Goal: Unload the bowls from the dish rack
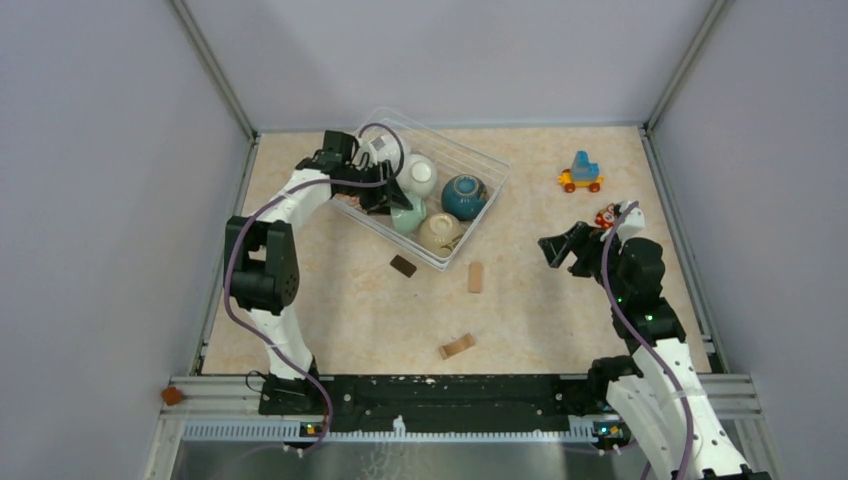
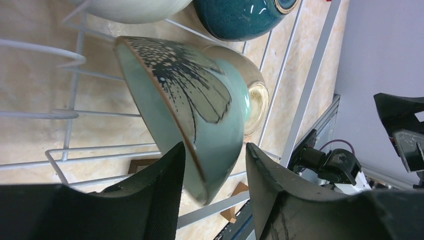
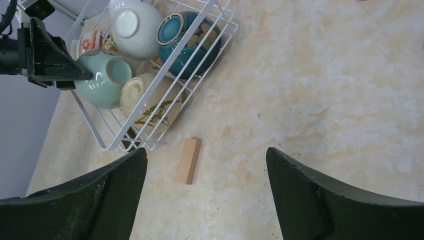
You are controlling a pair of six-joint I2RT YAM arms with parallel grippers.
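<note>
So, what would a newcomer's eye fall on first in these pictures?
Most likely the white wire dish rack at the far left-centre of the table, crowded with bowls, the dark teal bowl brightest. Next, the left end effector inside it, its fingers on either side of the tilted pale green bowl rim. The right end effector hangs open over the table on the right.
</note>
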